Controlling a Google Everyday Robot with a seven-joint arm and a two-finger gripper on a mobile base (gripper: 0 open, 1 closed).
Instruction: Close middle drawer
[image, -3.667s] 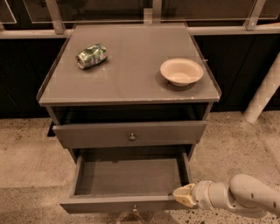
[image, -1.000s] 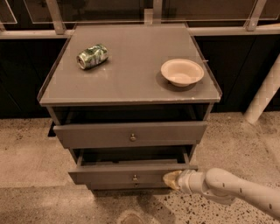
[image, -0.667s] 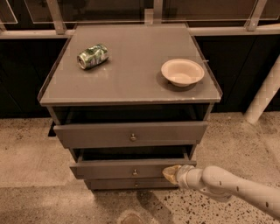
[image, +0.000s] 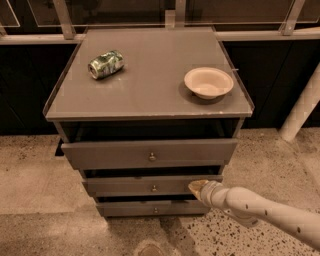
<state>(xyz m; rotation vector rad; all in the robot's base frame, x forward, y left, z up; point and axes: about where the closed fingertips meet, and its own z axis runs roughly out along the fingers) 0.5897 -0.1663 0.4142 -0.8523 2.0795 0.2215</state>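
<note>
Arm: pale, speckled, entering from the 4 o'clock corner and reaching toward 10 o'clock, low over the terrazzo floor.

Gripper: the tan tips are looking pressed together into one wedge, nothing between them. It is touching the front panel of the middle drawer near the panel's 3 o'clock end, well to the right of the small round knob.

Middle drawer: sitting in the cabinet between the other two fronts, nearly in. A narrow dark gap is showing above its panel, and the panel is standing about flush with the bottom drawer at 6 o'clock of it.

Top drawer: at 12 o'clock of the middle one, taller front, bigger knob. It is standing partly out, with a dark opening showing between it and the cabinet top.

On the cabinet top: a green crushed can is lying on its side toward 10 o'clock, and a shallow cream bowl is sitting upright toward 2 o'clock. The two are well apart.

Farther out: a white post is leaning at 3 o'clock of the cabinet, and a pale railing is running across the frame behind the cabinet at 12 o'clock.
</note>
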